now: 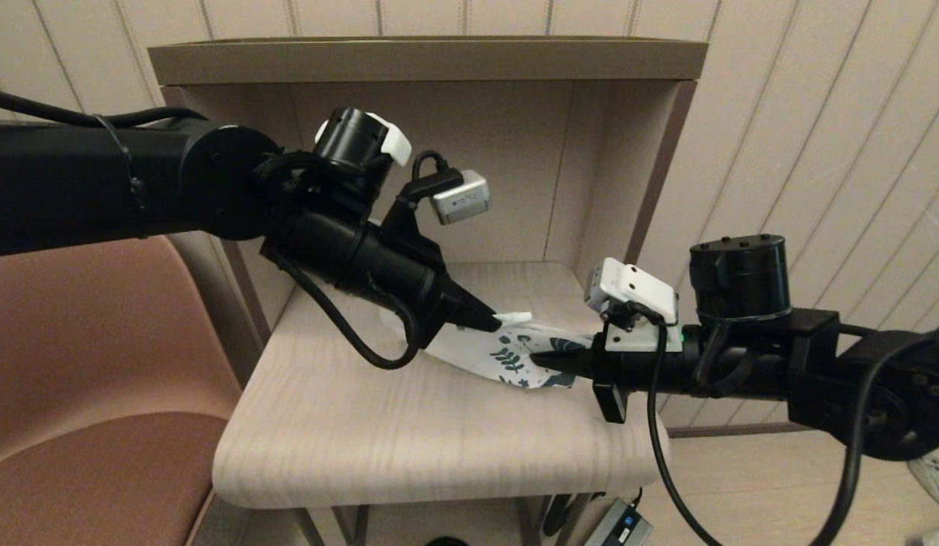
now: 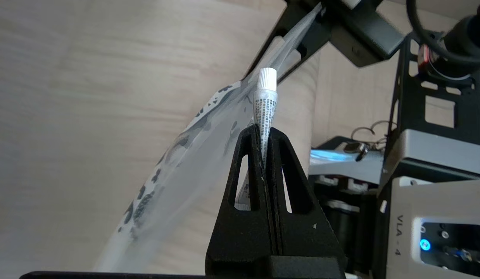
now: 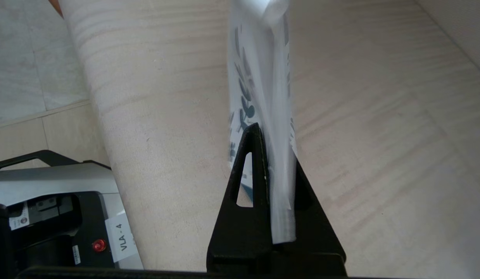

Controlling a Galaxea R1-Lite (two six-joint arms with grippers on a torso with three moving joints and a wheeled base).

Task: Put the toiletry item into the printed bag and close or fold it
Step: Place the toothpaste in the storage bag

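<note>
1. "VLA - 4", dark letters on a white sticker stuck to the black and grey equipment box below the pale wood worktop's edge, right wrist view; a red round light sits just beside the sticker.

2. "VLA - 4", grey letters running sideways on the light grey housing panel of the same kind of equipment, left wrist view, near a blue lit button.

3. Rows of fine dark print on the small slim white tube with ribbed cap; too small to read.

4. Small white label on the black unit: illegible.
</note>
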